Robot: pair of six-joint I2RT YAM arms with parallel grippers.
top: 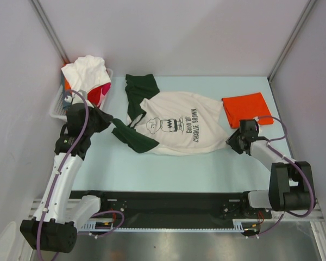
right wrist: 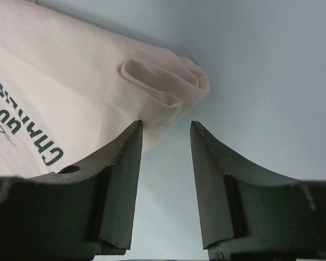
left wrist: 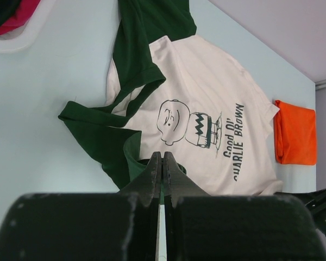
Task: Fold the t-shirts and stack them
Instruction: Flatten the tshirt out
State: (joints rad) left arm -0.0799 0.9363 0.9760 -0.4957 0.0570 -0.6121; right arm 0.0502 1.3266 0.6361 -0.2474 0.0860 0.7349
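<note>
A cream t-shirt (top: 174,125) with dark green sleeves and a Charlie Brown print lies spread across the middle of the table. My left gripper (top: 104,120) is shut on its near green sleeve (left wrist: 111,141); in the left wrist view a sliver of green cloth shows between the closed fingertips of that gripper (left wrist: 162,155). My right gripper (top: 232,142) stands open at the shirt's rumpled hem corner (right wrist: 168,81). One fingertip (right wrist: 135,130) touches the cloth edge, and part of the hem corner shows between the fingers of this gripper (right wrist: 165,124). A folded orange-red t-shirt (top: 247,109) lies at the back right.
A white slotted basket (top: 57,106) at the back left holds a white shirt (top: 87,70) over red and pink cloth (top: 100,93). White enclosure walls rise on both sides and behind. The arms' black rail (top: 163,204) runs along the near edge.
</note>
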